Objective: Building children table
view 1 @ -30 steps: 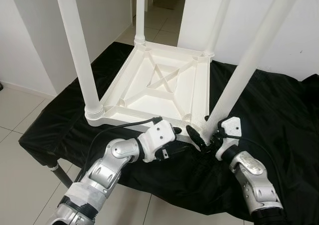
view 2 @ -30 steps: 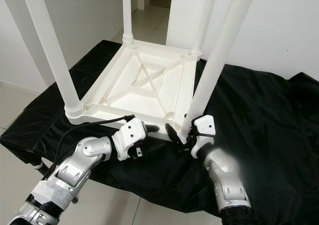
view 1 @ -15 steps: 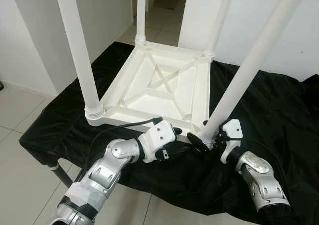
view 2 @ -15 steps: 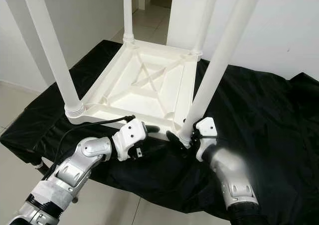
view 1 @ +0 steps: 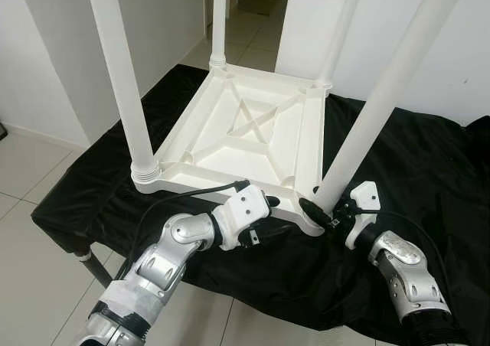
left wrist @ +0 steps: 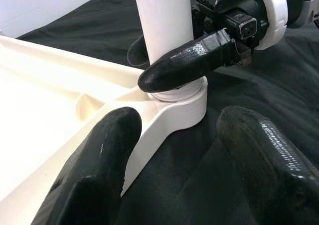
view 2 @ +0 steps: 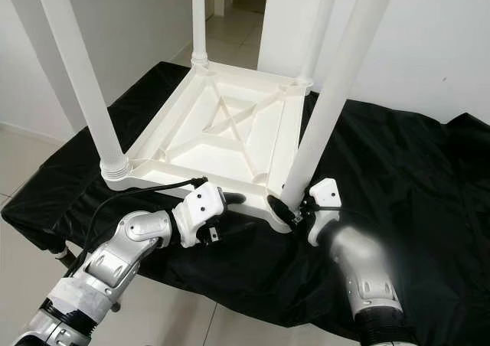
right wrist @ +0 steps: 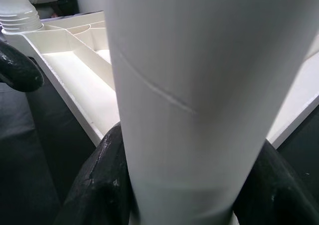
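Note:
A white children's table (view 1: 245, 132) lies upside down on a black cloth (view 1: 429, 177). Its near right leg (view 1: 375, 116) stands in the corner socket (left wrist: 182, 103). My right gripper (view 1: 325, 212) is shut on that leg just above the socket. In the right wrist view the leg (right wrist: 199, 100) sits between the two black fingers (right wrist: 102, 182). My left gripper (view 1: 269, 217) is open at the tabletop's near edge, left of that corner. Its fingers (left wrist: 94, 170) are both outside the white rim without clamping it.
Three more white legs (view 1: 122, 78) stand up from the other corners, the near left one close to my left arm. The cloth-covered bench ends just in front of me, above tiled floor (view 1: 31, 285). White walls and a doorway (view 1: 253, 9) lie behind.
My right gripper has closed around the leg's base and its wrist has swung to the right. The white corner socket now shows under the leg. The left gripper has stayed put.

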Controlling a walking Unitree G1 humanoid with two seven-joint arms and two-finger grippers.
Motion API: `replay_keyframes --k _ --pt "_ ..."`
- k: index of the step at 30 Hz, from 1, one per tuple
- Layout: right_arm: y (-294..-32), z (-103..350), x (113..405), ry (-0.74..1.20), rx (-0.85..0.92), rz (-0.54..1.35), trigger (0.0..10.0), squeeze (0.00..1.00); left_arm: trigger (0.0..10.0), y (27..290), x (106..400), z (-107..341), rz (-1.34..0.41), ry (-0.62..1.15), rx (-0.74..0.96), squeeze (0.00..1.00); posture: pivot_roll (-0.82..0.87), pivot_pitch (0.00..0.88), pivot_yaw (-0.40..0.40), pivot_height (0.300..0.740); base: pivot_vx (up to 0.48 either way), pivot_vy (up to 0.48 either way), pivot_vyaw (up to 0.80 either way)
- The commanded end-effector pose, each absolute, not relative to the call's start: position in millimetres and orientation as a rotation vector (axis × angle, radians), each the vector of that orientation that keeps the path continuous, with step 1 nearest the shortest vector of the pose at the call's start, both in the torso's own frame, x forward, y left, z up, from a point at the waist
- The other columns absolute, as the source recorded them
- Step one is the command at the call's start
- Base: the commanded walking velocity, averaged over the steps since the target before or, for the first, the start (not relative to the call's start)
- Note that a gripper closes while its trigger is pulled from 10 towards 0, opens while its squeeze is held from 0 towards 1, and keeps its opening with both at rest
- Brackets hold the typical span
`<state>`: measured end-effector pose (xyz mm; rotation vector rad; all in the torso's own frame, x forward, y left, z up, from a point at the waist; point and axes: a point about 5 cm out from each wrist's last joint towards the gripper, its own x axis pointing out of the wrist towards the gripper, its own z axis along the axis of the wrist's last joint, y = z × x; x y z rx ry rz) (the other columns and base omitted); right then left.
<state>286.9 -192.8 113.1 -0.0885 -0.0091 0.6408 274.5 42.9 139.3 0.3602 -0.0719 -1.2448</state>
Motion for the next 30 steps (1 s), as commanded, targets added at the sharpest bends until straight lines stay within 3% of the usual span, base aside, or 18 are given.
replay_keyframes --k 1,4,5,30 --pt "-192.9 107.1 285.5 0.017 -0.080 0.654 0.0 0.00 10.0 41.2 271.9 139.4 -1.290 -0.063 0.366 0.00 0.05 0.000 -0.044 0.740 0.000 0.000 0.00" --pt "-192.9 106.5 285.9 0.019 -0.077 0.648 0.0 0.00 10.0 41.3 272.3 139.5 -1.290 -0.063 0.367 0.00 0.05 0.000 -0.047 0.740 0.000 0.000 0.00" --pt "-192.1 106.0 286.1 0.017 -0.079 0.637 10.0 0.00 10.0 41.3 272.3 139.3 -1.289 -0.063 0.368 0.00 0.05 0.000 -0.049 0.740 0.000 0.000 0.00" --pt "-174.4 112.3 278.0 -0.045 -0.042 0.293 10.0 0.00 10.0 40.6 263.5 131.4 -1.305 -0.044 0.355 0.00 0.03 0.000 -0.054 0.740 0.000 0.000 0.00"
